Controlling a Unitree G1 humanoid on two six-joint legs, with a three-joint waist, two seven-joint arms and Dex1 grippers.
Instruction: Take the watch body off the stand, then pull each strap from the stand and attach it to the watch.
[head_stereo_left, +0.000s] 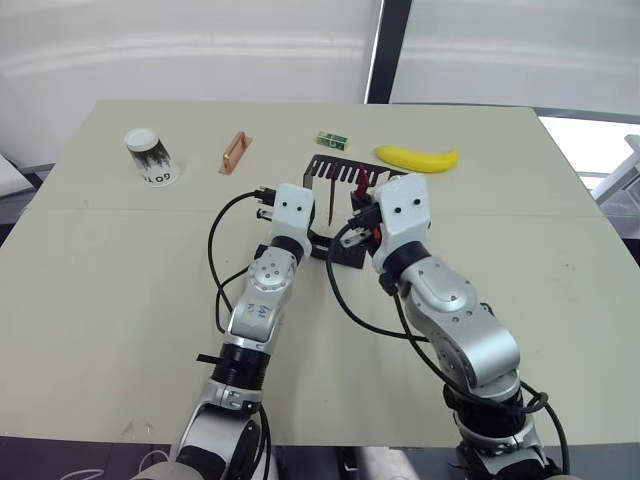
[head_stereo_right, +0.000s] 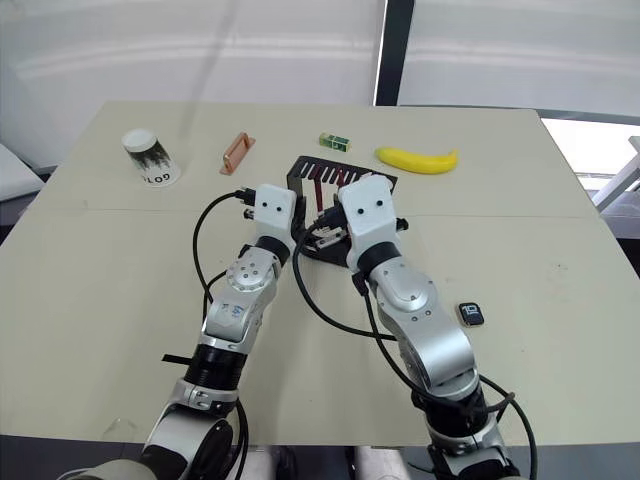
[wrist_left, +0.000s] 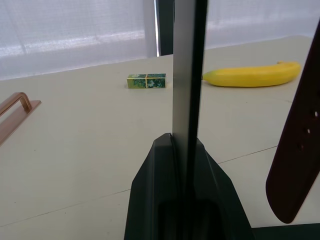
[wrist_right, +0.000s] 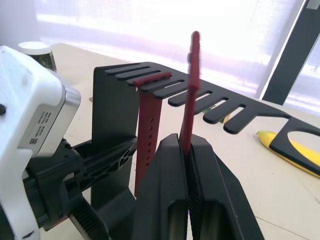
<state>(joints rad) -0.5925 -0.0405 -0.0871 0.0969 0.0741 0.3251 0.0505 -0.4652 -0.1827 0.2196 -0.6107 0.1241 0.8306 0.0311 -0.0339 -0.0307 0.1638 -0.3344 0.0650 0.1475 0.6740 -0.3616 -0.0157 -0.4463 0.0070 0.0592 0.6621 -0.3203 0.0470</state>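
Right claw (wrist_right: 186, 145) pinches strap (wrist_right: 190, 85); left claw (wrist_left: 185, 150) clamps stand (wrist_right: 115, 100) edge.

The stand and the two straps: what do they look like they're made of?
The stand looks like thin sheet metal with a matte black finish: flat plates, crisp slot edges. The straps, one with holes hanging from a slot, the other gripped in the right pincer, look like matte dark-red rubber, probably silicone.

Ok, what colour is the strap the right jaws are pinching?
Dark red; the strap shows best in the right wrist view.
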